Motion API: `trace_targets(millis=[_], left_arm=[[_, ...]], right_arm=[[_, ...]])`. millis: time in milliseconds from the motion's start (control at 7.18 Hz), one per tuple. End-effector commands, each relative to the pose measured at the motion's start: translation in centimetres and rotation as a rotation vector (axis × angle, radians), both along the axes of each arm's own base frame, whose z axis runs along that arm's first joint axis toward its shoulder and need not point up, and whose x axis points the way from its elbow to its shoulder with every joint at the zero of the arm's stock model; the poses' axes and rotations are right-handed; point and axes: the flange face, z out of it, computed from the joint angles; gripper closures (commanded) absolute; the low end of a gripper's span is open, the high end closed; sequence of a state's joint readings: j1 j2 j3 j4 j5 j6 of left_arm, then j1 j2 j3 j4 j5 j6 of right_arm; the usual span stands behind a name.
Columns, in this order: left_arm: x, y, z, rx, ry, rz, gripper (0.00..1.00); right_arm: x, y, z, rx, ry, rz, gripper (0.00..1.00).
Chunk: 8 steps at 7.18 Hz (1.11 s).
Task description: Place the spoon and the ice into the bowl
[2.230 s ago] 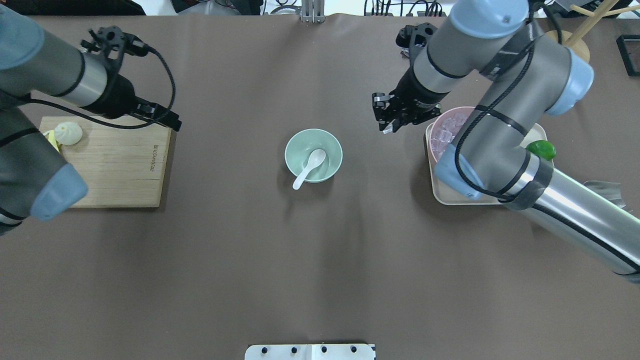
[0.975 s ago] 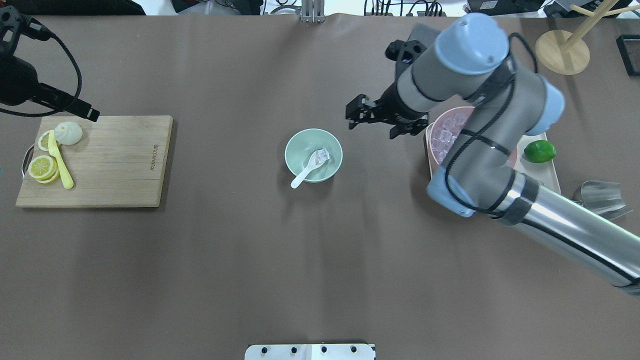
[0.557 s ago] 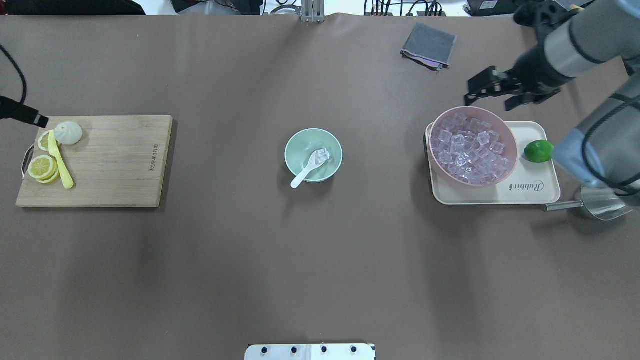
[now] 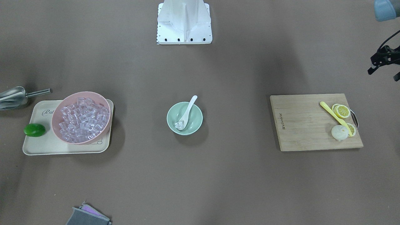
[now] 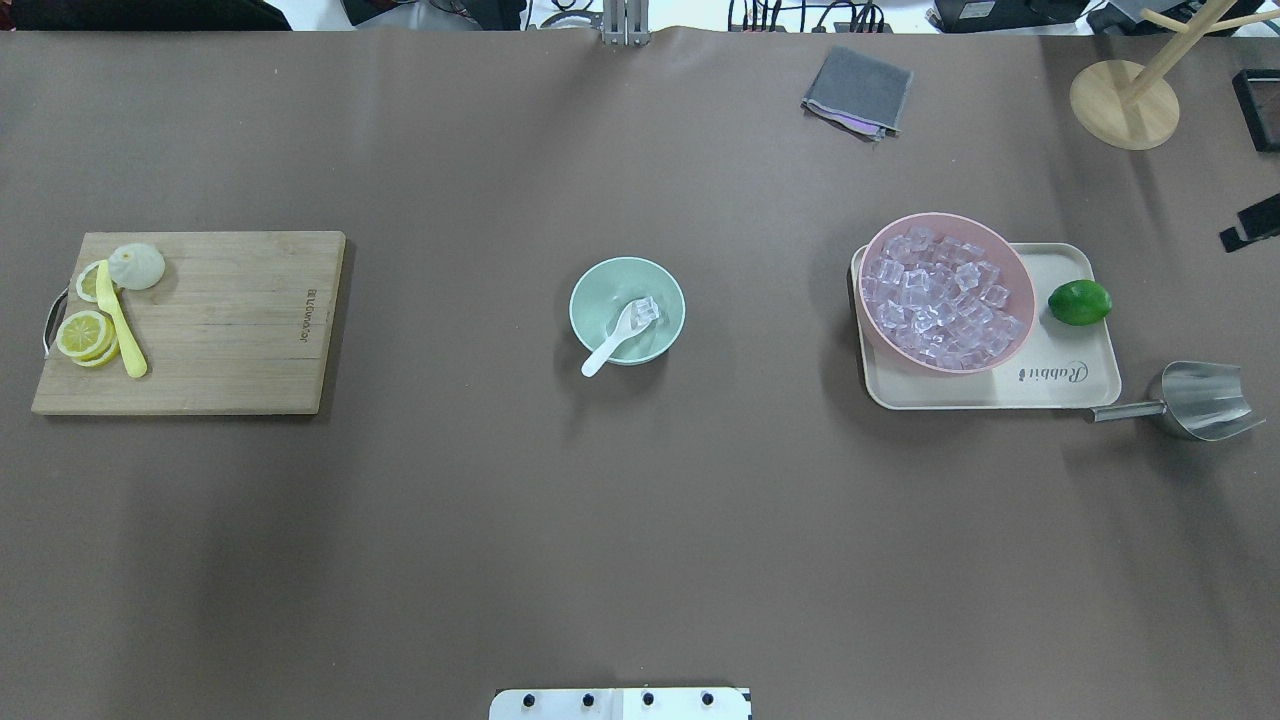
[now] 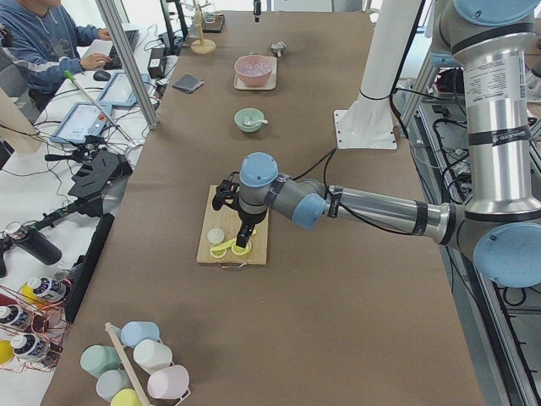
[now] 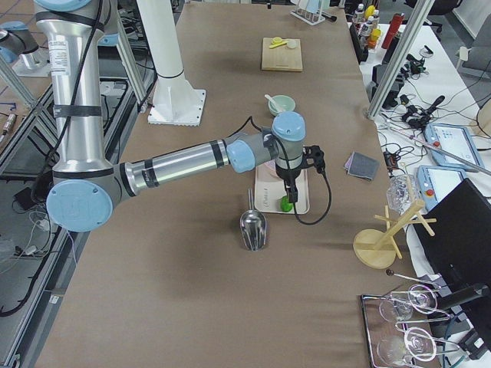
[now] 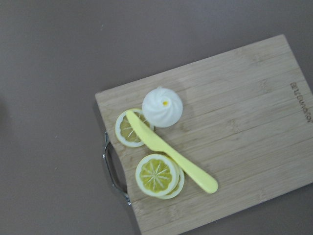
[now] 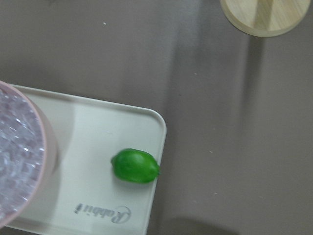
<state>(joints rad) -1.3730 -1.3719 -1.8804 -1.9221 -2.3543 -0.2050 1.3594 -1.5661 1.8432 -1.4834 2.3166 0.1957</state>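
Observation:
The mint-green bowl (image 5: 590,290) stands at the table's middle, also in the front view (image 4: 194,120). The white spoon (image 5: 603,352) lies in it, handle over the near rim, with clear ice (image 5: 646,310) on its scoop. More ice (image 5: 940,300) fills the pink bowl (image 5: 1022,272). My left gripper (image 6: 246,235) hangs out past the cutting board's handle end; its wrist view shows no fingers. My right gripper (image 7: 290,188) hangs out to the right, past the tray (image 5: 1050,385). Both are open.
A lime (image 5: 1079,302) lies on the tray, a metal scoop (image 5: 1205,400) beside it. Lemon slices, a white bun and a yellow knife (image 5: 120,325) sit on the board. A grey cloth (image 5: 858,90) and a wooden stand (image 5: 1125,105) are at the far side.
My right gripper reached to the bowl's far side; an ice cube now lies on the spoon. Both arms then drew back outward, almost out of the overhead view.

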Motion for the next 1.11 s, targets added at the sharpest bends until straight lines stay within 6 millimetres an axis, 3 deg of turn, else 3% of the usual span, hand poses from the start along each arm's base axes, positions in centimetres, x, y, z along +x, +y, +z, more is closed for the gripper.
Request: trace_targets(millis=[0, 139, 279, 418, 975], left_arm=[[-3.5, 1.4, 2.2, -0.042, -0.005, -0.074, 0.03], [-3.9, 1.7, 3.2, -0.066, -0.015, -0.084, 0.03], [-4.0, 2.2, 3.9, -0.087, -0.013, -0.089, 0.03], [-4.1, 3.2, 5.8, -0.125, -0.013, -0.086, 0.03], [-3.3, 3.0, 5.9, -0.186, 0.05, -0.051, 0.03]], right_arm=[[4.5, 1.6, 5.4, -0.014, 0.052, -0.074, 0.0], [5.2, 1.5, 7.6, -0.044, 0.051, -0.071, 0.0], [5.7, 1.5, 8.1, -0.049, 0.059, -0.063, 0.0], [6.3, 1.6, 8.2, -0.055, 0.058, -0.05, 0.0], [6.5, 1.9, 8.0, -0.058, 0.052, -0.041, 0.0]])
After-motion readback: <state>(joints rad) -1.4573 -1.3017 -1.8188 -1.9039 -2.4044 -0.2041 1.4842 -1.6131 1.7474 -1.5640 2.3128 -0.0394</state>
